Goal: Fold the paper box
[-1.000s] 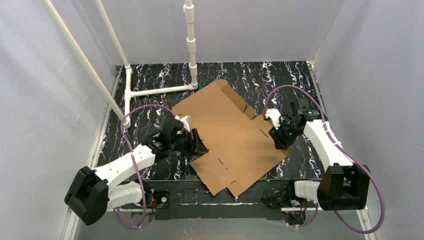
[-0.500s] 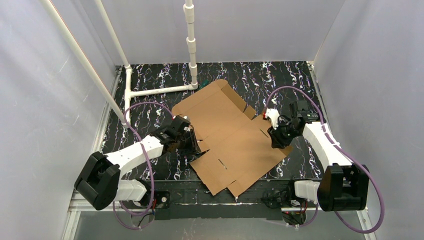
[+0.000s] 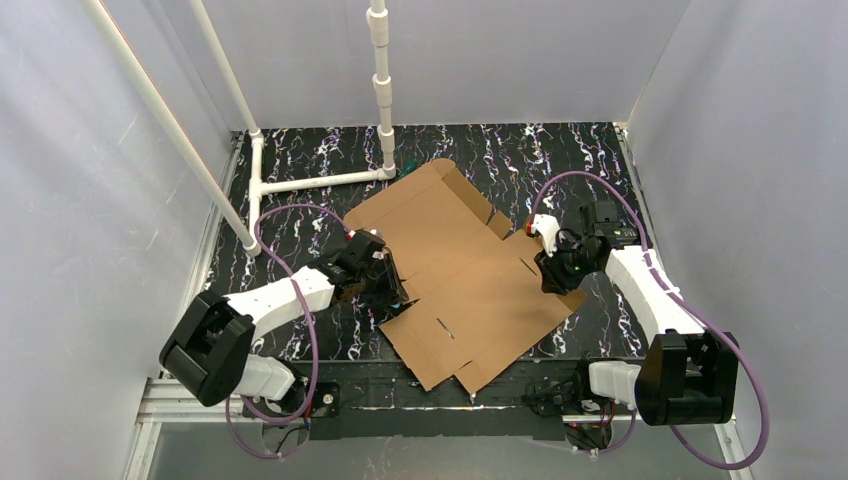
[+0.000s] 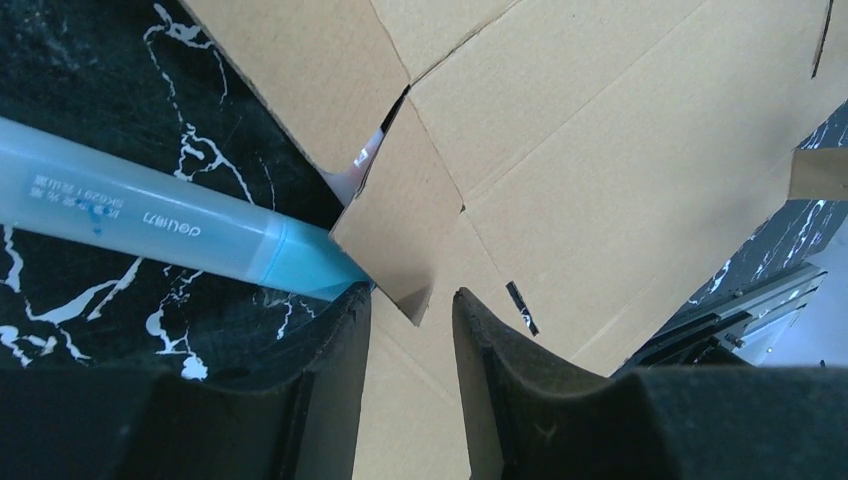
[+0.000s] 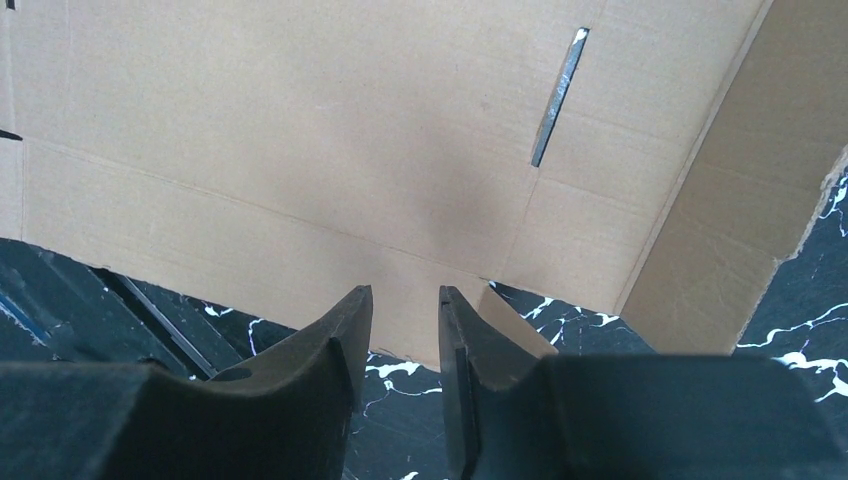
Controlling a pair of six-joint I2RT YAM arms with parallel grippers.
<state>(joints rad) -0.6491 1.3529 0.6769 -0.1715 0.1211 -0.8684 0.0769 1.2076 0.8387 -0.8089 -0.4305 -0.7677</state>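
The paper box (image 3: 460, 270) lies as a flat brown cardboard sheet in the middle of the black marbled table. My left gripper (image 3: 396, 292) is at its left edge. In the left wrist view the gripper (image 4: 412, 305) is open, and the tip of a small box flap (image 4: 400, 225) points into the gap between the fingers without being held. My right gripper (image 3: 553, 280) is at the sheet's right edge. In the right wrist view this gripper (image 5: 405, 300) is narrowly open, with the edge of the box (image 5: 300, 130) just beyond its fingertips and nothing held.
A blue marker (image 4: 170, 235) lies on the table by the left fingers, its end against the box flap. A white pipe frame (image 3: 310, 180) stands at the back left. A small green thing (image 3: 408, 165) lies behind the box. The table's front rail (image 4: 760, 310) is near. Grey walls enclose the table.
My left arm has swung right and its gripper has moved slightly in to the box's left edge. My right gripper has shifted a little. The box has not moved.
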